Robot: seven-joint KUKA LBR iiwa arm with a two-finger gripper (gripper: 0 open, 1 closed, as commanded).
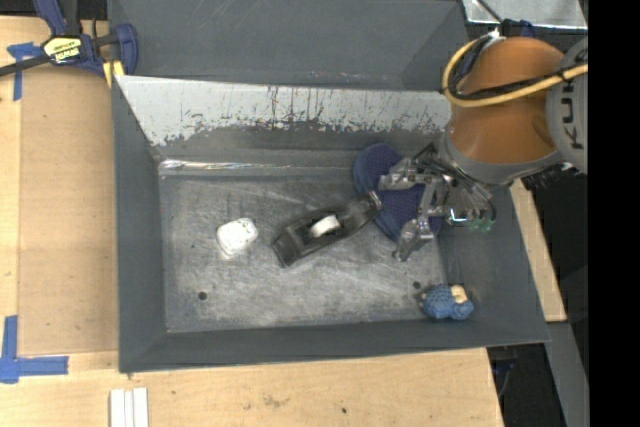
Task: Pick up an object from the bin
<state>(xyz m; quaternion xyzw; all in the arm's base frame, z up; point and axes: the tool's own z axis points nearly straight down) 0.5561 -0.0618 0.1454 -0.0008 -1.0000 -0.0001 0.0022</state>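
The tool hangs low in the right part of the grey bin, under the orange-covered wrist that comes in from the right. It sits right over a dark blue rounded thing that lies toward the far wall, and its metal parts overlap that thing's right side. I cannot tell from this view how far the tool is open, nor whether it has hold of anything. At the left of the bin floor, well apart from the tool, lies a small white crumpled lump. Just right of it, near the middle, a black oblong object with a pale patch on top lies slantwise, its right end touching or nearly touching the dark blue thing. In the near right corner a small blue toy with a yellow bit lies by itself, near the tool but clear of it.
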